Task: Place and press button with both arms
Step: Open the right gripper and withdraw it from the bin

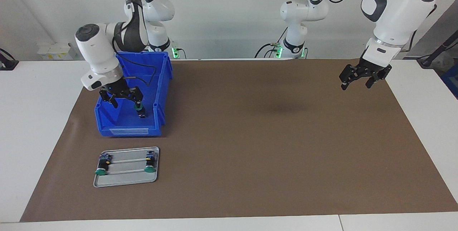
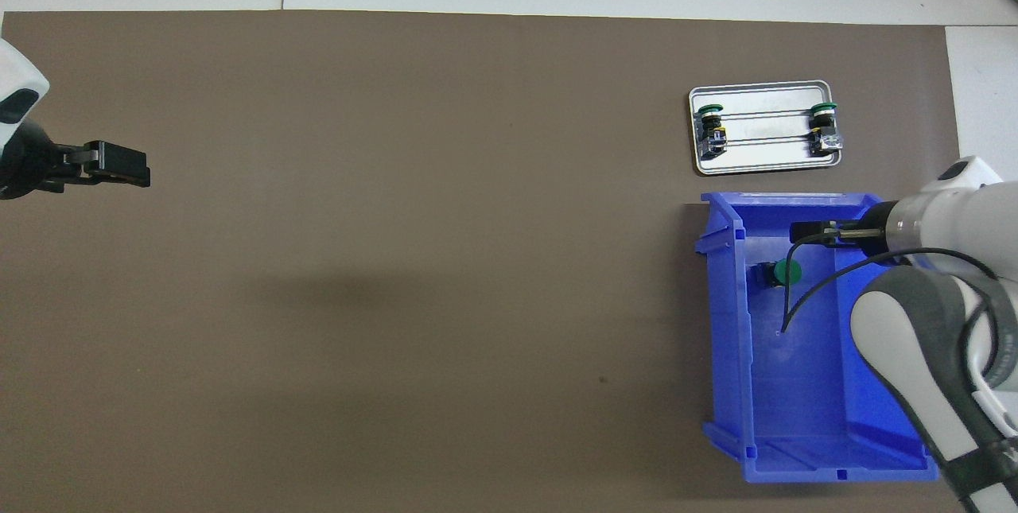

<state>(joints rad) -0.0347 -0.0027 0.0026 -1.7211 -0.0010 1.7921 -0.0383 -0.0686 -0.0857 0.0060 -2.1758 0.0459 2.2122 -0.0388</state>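
Right gripper (image 1: 121, 96) hanging inside the open top of the blue bin (image 1: 107, 125), at the right arm's end of the table. Fingers spread apart, not gripping. Green-capped button (image 1: 139, 109) appearing just beside one fingertip (image 1: 139, 99) in the facing view; touching or not cannot be told. Button (image 2: 781, 273) lying in the bin (image 2: 728, 322) near the wall facing the table's middle, green cap showing from above, dark body beside it.

Left gripper (image 1: 357, 83) hovering over the brown mat (image 1: 272, 145) at the left arm's end of the table, waiting, fingers spread, holding nothing.

Metal tray (image 1: 125, 181) resting on the mat, farther from the robots than the bin and just beside it. Two more green-capped buttons lying in the tray, one (image 1: 102, 165) at each (image 1: 150, 163) end, well apart.
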